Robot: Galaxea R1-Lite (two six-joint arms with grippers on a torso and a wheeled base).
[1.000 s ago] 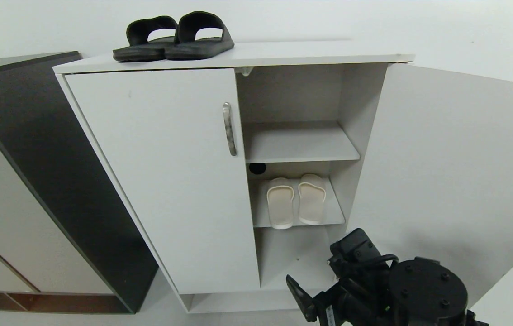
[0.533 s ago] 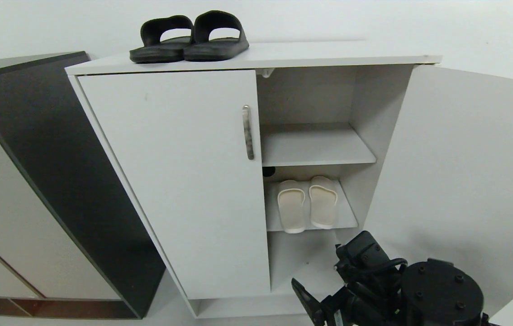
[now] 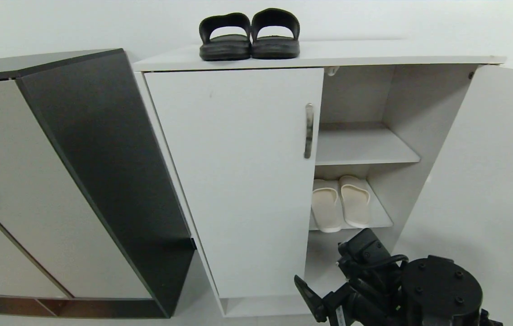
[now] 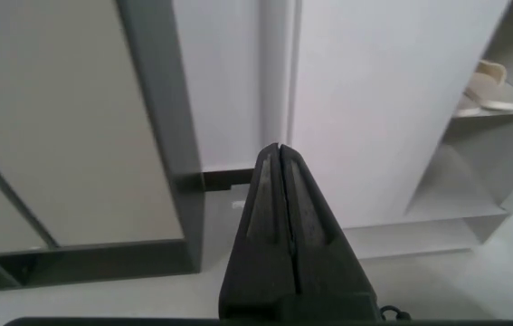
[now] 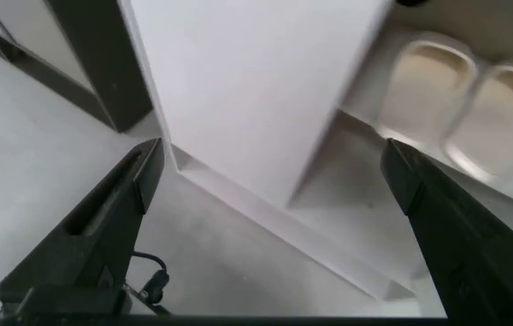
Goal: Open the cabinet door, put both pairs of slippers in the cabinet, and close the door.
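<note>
Two black slippers (image 3: 225, 44), two cream slippers (image 3: 325, 208)

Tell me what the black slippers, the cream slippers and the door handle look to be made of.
The black slippers: likely moulded rubber or foam, matte; thick one-piece soles and straps, no shine. The cream slippers: probably soft moulded plastic or foam, smooth; rounded seamless shape. The handle: seemingly metal, brushed or mottled; grey with bright streaks.

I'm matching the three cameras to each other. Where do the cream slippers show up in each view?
Head view: cream slippers on the middle shelf, right of the closed door.
Left wrist view: partly seen, past that door's edge.
Right wrist view: both beyond that door's edge.
Shared landmark: the closed door.
</note>
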